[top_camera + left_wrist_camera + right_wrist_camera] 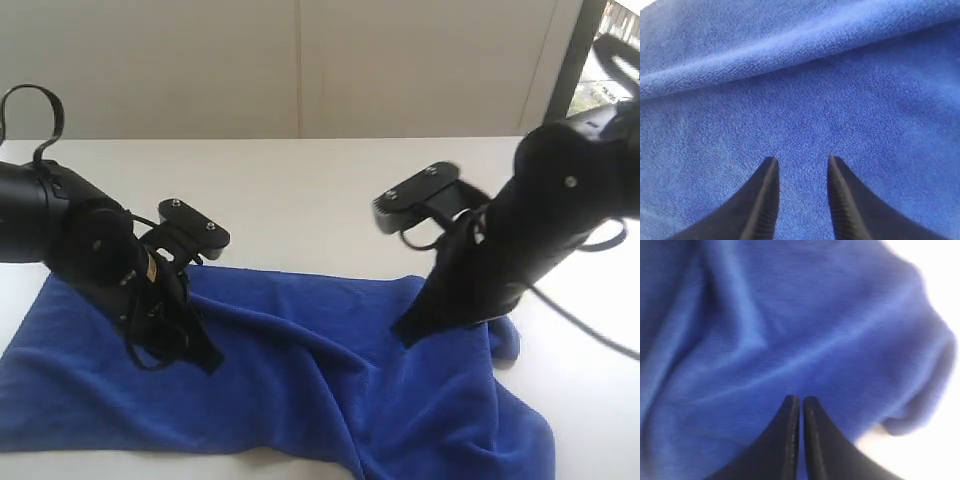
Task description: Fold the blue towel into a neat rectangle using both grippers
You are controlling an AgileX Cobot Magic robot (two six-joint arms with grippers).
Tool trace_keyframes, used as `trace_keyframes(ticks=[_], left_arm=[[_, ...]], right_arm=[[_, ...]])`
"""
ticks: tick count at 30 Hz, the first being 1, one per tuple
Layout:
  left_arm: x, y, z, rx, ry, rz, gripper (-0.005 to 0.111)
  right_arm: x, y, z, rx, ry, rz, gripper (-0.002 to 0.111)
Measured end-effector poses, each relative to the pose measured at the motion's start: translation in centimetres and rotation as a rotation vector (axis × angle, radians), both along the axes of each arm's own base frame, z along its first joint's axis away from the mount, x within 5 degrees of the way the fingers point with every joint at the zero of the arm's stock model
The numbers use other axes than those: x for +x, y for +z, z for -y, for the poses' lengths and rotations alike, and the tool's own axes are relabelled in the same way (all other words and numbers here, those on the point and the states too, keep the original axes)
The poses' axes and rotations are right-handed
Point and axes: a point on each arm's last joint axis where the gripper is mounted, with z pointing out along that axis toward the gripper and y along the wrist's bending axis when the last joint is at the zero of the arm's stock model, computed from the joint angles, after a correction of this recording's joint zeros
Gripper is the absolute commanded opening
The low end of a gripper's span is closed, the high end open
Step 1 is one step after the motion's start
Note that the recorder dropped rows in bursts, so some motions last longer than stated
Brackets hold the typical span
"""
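left gripper [801, 159]: fingers apart above blue towel [300, 370] | right gripper [801, 398]: fingers together, at rumpled cloth

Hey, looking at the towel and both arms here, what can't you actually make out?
Towel: near edge cut off by the exterior view's bottom border.
Right pincer: its wrist view is blurred, so cloth inside its near-closed grip is uncertain.
Left pincer: whether it touches the towel; the exterior view shows only a dark shape there.
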Motion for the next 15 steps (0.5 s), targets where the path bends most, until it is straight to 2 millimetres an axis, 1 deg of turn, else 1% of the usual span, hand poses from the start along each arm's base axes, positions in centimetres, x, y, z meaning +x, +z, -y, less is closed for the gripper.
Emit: trace_keyframes(ticks=[1,2,3,5,8,11,13,15], left_arm=[[0.1,-0.5,0.1,0.004,-0.001,-0.007,0.039],[0.2,-0.8,0.1,0.010,-0.001,-0.016,0.039],[0.3,-1.4,0.2,0.017,-0.001,-0.028,0.039],[0.3,-2.0,0.2,0.030,0.000,-0.046,0.039],[0.2,-2.2,0.1,0.049,-0.015,-0.062,0.039],[0.1,-2.2,0.1,0.060,-0.030,-0.067,0.037],[0.1,-2.3,0.1,0.066,-0.033,-0.073,0.034],[0.1,-2.7,0.1,0.075,-0.037,-0.084,0.027]], right_arm=[[0.4,0.3,1.9,-0.033,-0.071,0.012,0.023],[0.7,0.3,3.1,-0.056,-0.108,0.002,0.032],[1.0,-0.3,4.6,-0.083,-0.158,-0.040,0.038],[1.5,-1.5,6.3,-0.108,-0.208,-0.092,0.041],[2.1,-2.3,7.6,-0.110,-0.251,-0.103,0.041],[2.8,-3.0,8.3,-0.101,-0.273,-0.085,0.041],[3.2,-3.6,8.5,-0.100,-0.281,-0.086,0.041],[3.4,-4.4,8.6,-0.105,-0.281,-0.102,0.041]])
